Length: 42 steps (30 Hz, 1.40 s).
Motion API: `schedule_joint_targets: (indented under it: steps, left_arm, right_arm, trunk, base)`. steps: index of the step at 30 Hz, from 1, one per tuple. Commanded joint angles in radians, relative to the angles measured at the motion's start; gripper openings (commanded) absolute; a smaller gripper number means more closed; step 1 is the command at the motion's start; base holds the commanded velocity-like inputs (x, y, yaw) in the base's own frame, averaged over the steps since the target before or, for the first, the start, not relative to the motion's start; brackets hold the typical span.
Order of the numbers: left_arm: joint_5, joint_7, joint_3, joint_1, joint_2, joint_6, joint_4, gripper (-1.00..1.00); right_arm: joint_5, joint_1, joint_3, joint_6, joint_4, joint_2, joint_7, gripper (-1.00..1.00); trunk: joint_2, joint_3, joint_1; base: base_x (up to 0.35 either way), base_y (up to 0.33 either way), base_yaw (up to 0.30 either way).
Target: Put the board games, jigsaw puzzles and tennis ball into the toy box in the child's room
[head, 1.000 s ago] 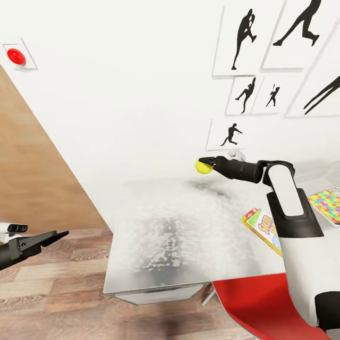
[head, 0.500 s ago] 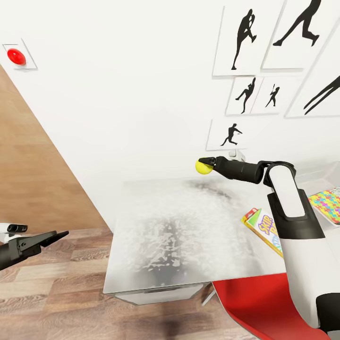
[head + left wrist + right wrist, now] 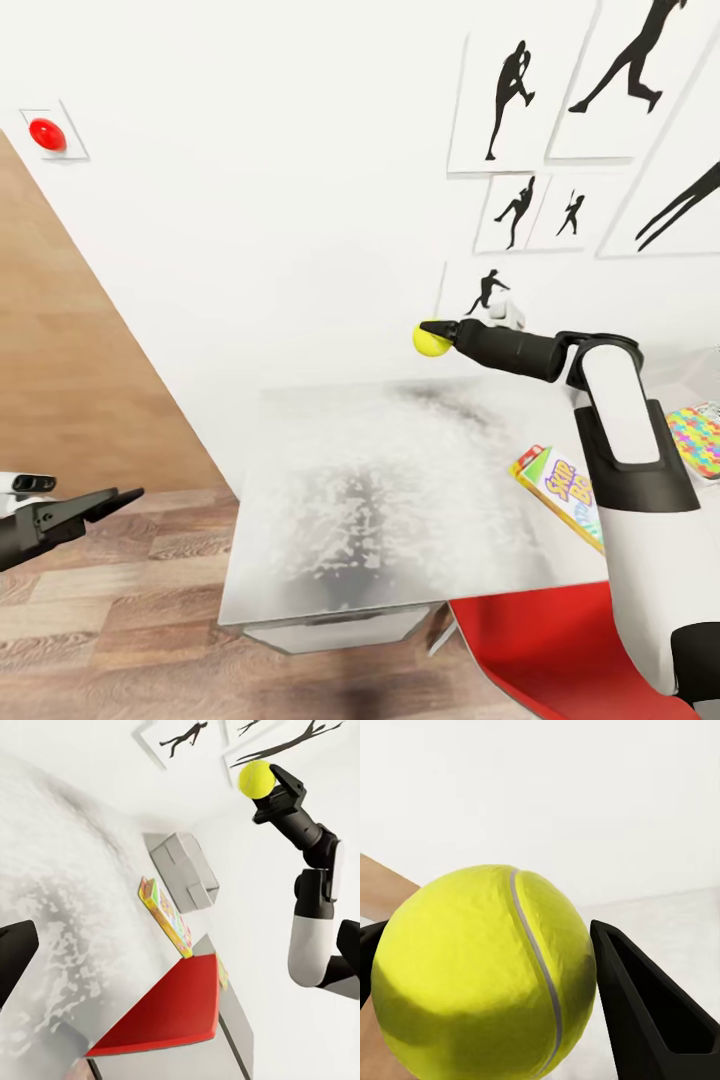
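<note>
The yellow-green tennis ball (image 3: 430, 340) hangs in the air above the far edge of the table (image 3: 380, 480), close to the white wall. My right gripper (image 3: 433, 334) is shut on it; in the right wrist view the tennis ball (image 3: 480, 975) sits between the black fingers (image 3: 649, 1016). The Skip-Bo board game (image 3: 563, 490) lies flat at the table's right side, partly behind my right arm. A jigsaw puzzle (image 3: 697, 438) lies further right. The pale grey toy box (image 3: 184, 866) stands beyond the Skip-Bo box (image 3: 165, 913). My left gripper (image 3: 105, 502) is open, high over the floor left of the table.
A red chair seat (image 3: 545, 640) sits at the table's near right corner, under my right arm. Black silhouette prints (image 3: 510, 95) hang on the wall behind the table. A red wall button (image 3: 46, 133) is at upper left. Wood-plank floor (image 3: 110, 620) lies left of the table.
The right gripper has risen slightly with the tennis ball in it. The head view has shifted a little. The left gripper has stayed in place.
</note>
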<state>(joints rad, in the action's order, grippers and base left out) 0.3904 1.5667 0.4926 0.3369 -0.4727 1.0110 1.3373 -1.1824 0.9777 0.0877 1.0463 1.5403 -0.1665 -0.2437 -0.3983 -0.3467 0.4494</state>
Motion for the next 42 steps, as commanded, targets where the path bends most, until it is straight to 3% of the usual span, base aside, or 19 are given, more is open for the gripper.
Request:
schedule_joint_targets:
  steps: [1, 12, 21, 42]
  left_arm:
    - [-0.001, 0.004, 0.005, 0.001, 0.0, 0.011, 0.0, 1.0]
    - [0.0, 0.004, 0.02, -0.014, -0.001, 0.011, 0.002, 1.0]
    - [0.001, 0.004, 0.021, -0.016, -0.001, 0.009, 0.005, 1.0]
    - [0.002, 0.004, 0.02, -0.019, 0.0, 0.009, 0.014, 1.0]
  right_arm:
    - [-0.011, 0.001, 0.002, 0.001, 0.004, -0.001, -0.012, -1.0]
    - [-0.013, 0.001, 0.001, 0.001, 0.01, -0.001, -0.012, -1.0]
    - [-0.045, 0.001, 0.0, 0.001, 0.021, -0.002, -0.012, -1.0]
    - [-0.049, 0.001, -0.012, 0.001, 0.021, -0.005, -0.012, -1.0]
  trunk:
    - [-0.002, 0.0, 0.001]
    - [-0.002, 0.018, 0.001]
    - [-0.002, 0.033, 0.001]
    - [-0.002, 0.066, 0.001]
  base:
    - [-0.045, -0.107, 0.0]
    - [-0.084, -0.229, -0.029]
    - [0.0, -0.189, -0.091]
    - [0.114, -0.139, -0.169]
